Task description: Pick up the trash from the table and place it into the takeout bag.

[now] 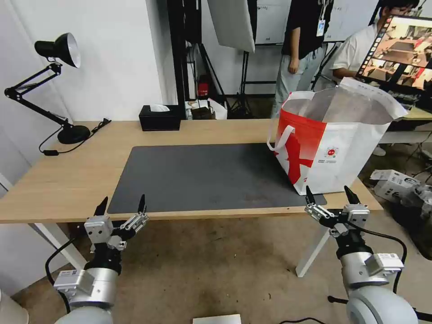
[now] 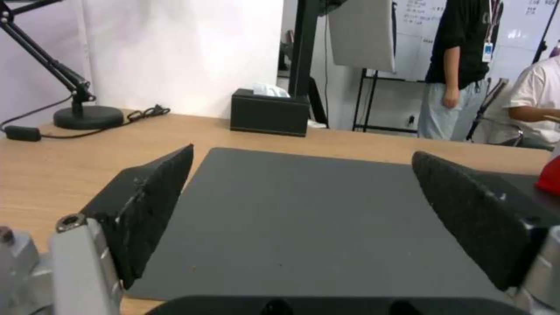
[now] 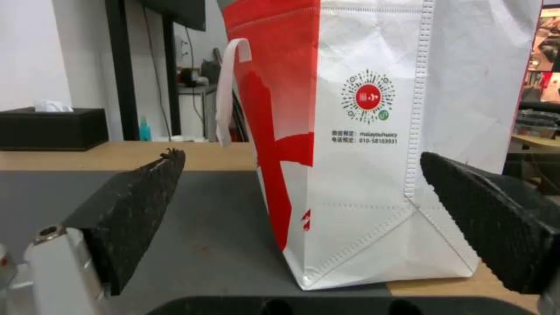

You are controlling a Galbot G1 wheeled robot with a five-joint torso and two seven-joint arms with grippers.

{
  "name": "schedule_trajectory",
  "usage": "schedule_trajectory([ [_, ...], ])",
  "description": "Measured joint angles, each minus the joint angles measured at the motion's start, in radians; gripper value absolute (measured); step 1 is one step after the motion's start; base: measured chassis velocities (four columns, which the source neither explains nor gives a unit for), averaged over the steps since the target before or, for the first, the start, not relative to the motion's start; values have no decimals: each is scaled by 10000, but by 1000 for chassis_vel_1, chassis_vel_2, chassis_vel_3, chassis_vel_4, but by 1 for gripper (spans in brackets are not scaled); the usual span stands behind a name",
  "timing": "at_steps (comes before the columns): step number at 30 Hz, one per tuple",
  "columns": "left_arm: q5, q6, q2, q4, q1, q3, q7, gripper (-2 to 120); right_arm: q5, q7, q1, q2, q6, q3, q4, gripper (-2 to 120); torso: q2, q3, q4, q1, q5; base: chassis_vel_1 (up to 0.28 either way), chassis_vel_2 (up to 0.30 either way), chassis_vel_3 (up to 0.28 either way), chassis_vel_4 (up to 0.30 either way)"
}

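Observation:
The takeout bag (image 1: 335,139) stands upright and open on the right end of the table (image 1: 63,180), partly on the dark grey mat (image 1: 202,175). It is white with a red panel, strap handles and a round red logo; its silver lining shows at the mouth. No trash lies on the table or mat; the bag's inside is hidden. My left gripper (image 1: 121,207) hangs open just before the table's front edge, at the mat's left corner. My right gripper (image 1: 330,195) is open before the front edge, close to the takeout bag (image 3: 379,144). The mat (image 2: 303,218) lies bare between the left fingers (image 2: 152,205).
A black tissue box (image 1: 159,118) sits at the table's back edge, and a black desk lamp (image 1: 54,85) with its cable stands at the back left. Boxes (image 1: 396,182) lie on the floor to the right. Two people are behind the table by a monitor (image 1: 400,49).

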Motion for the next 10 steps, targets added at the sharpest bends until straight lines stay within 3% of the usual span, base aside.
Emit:
schedule_trajectory([
  [10,-12,5,6,7,-17,7,-10,100,4,0,1,-1,2,-3,0,100,0,0,0,1,0,0,0,0,0],
])
